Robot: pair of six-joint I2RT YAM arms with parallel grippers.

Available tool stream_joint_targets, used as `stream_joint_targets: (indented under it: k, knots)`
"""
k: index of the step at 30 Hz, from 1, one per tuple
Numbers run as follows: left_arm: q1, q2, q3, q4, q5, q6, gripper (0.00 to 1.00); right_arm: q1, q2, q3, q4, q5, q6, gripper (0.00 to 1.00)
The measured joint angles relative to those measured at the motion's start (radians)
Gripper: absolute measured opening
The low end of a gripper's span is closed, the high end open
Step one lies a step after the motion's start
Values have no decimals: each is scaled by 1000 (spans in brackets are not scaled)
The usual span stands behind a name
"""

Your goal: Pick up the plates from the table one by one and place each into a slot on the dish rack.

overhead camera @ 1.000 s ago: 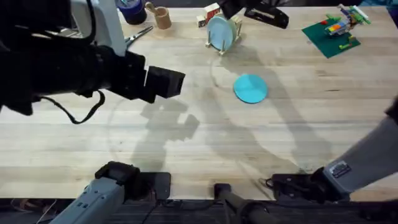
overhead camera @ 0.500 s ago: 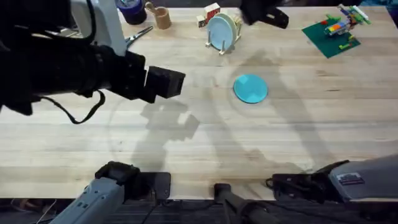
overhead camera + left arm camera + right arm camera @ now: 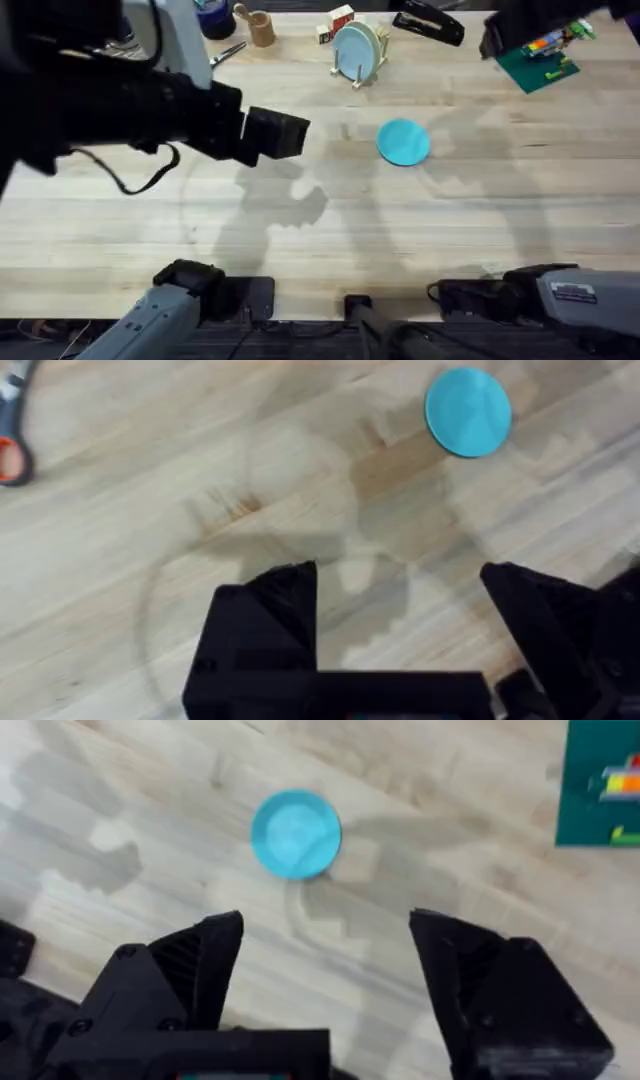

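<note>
The left gripper [image 3: 395,650] is held above the left-middle part of the table [image 3: 300,250], its fingers spread wide with nothing between them. The teal plate [image 3: 403,141] is seen lying flat on the wood, well apart from it — to the right. The right gripper [image 3: 325,995] is likewise spread and empty, raised high above the table, with that plate in sight below it. At the far edge, the pale blue plate [image 3: 353,50] is stood upright in the dish rack [image 3: 370,60].

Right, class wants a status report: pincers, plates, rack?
Both pincers open, empty. Teal plate flat on table. Pale plate upright in rack. Nothing in the way.
</note>
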Motion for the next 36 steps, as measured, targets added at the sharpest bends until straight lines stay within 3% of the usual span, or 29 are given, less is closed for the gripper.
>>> stream_joint_targets:
  k: [8, 13, 15, 19, 20, 26, 27, 36]
  knots:
    - [0, 118, 0, 37, 86, -24, 995, -111, -112, -339, 141, -22, 29, 995]
    - [-1, 168, 0, 101, 152, -47, 973, -197, -154, -484, 170, -55, 37, 995]
    - [-4, 190, 0, 118, 162, -61, 763, -231, -155, -509, 174, -71, 40, 995]
    - [-44, 243, 0, 165, 176, -102, 139, -280, -155, -522, 193, -90, 40, 995]
    - [-56, 255, 0, 178, 178, -115, 66, -285, -155, -522, 195, -92, 40, 995]
    - [-154, 360, 0, 345, 258, -212, 44, -295, -155, -522, 198, -100, 40, 996]
    - [-180, 406, 0, 448, 322, -256, 44, -295, -155, -522, 199, -101, 40, 996]
    - [-191, 553, 0, 647, 519, -384, 44, -295, -155, -522, 200, -108, 40, 995]
